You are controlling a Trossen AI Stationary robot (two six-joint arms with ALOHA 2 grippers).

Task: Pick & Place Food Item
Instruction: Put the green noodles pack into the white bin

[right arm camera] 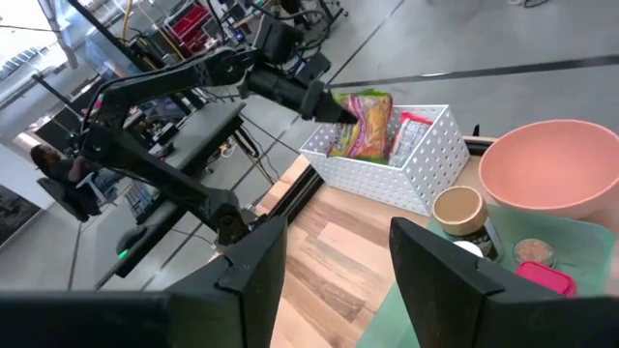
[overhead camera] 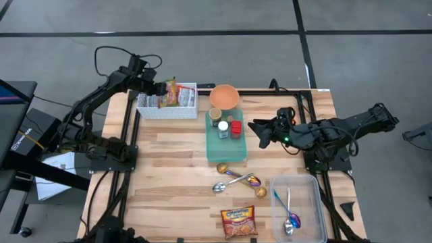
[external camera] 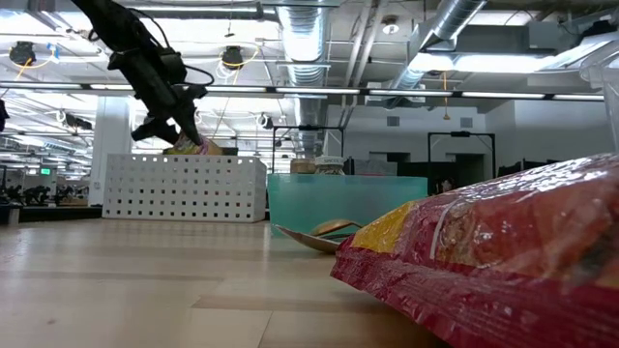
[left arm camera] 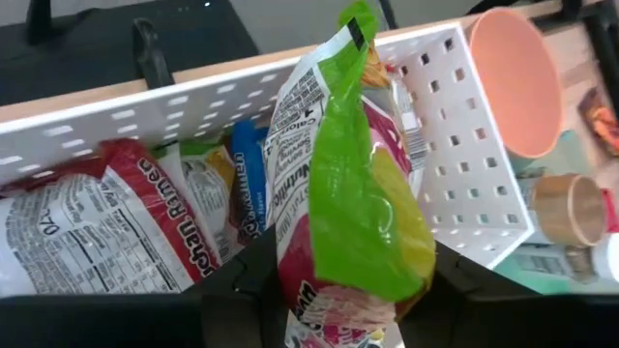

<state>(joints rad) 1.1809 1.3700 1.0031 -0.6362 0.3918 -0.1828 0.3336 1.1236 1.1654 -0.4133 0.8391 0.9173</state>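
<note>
A white perforated basket (overhead camera: 167, 108) at the table's far left holds several snack packets. My left gripper (overhead camera: 164, 88) is above the basket, shut on a green, pink and yellow snack bag (left arm camera: 353, 193), also seen in the right wrist view (right arm camera: 366, 124). My right gripper (overhead camera: 260, 131) is open and empty, right of the green tray (overhead camera: 225, 152). An orange ramen packet (overhead camera: 239, 221) lies flat near the table's near edge. My left gripper pinches the snack bag's end (left arm camera: 338, 300) between its two fingers. The fingers slant down from the table's left side. The bag sticks out past the fingertips over the basket, lifted clear of the packets below.
A pink bowl (overhead camera: 224, 96) stands just beyond the tray's far end, with jars (overhead camera: 223, 128) and a red tin on the tray. Spoons (overhead camera: 236, 181) lie near the middle. A clear bin (overhead camera: 298, 206) with spoons stands at the near right.
</note>
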